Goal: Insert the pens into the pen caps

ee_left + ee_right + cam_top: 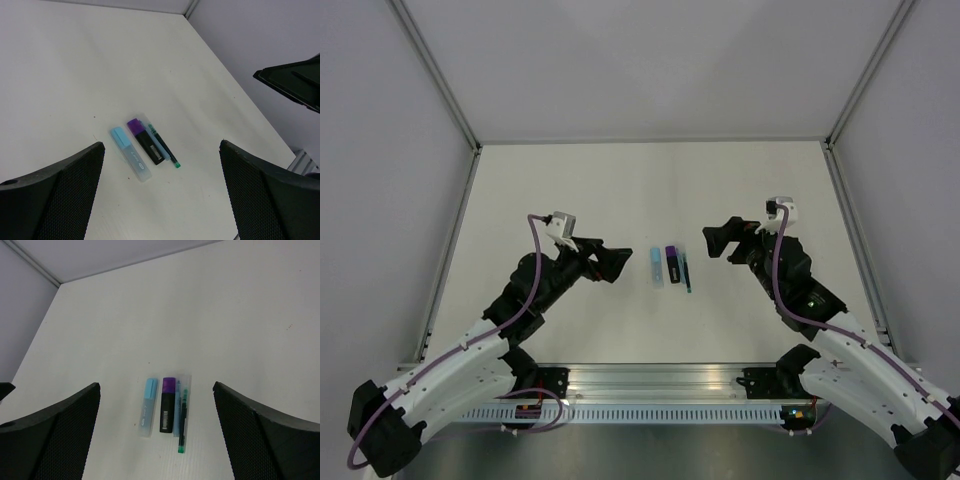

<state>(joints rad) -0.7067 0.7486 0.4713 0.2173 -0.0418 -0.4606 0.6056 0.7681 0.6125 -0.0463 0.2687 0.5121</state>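
Note:
Three pens lie side by side at the table's middle. The stubby light blue marker has a brighter blue cap end. The black marker has a purple cap joined to its far end. The thin dark green pen lies against a slim bluish cap. My left gripper hovers open to the left of them. To their right, my right gripper hovers open. Neither holds anything.
A white table is bounded by grey walls and metal frame posts. The right gripper's finger shows at the left wrist view's right edge. A metal rail runs along the near edge between the arm bases.

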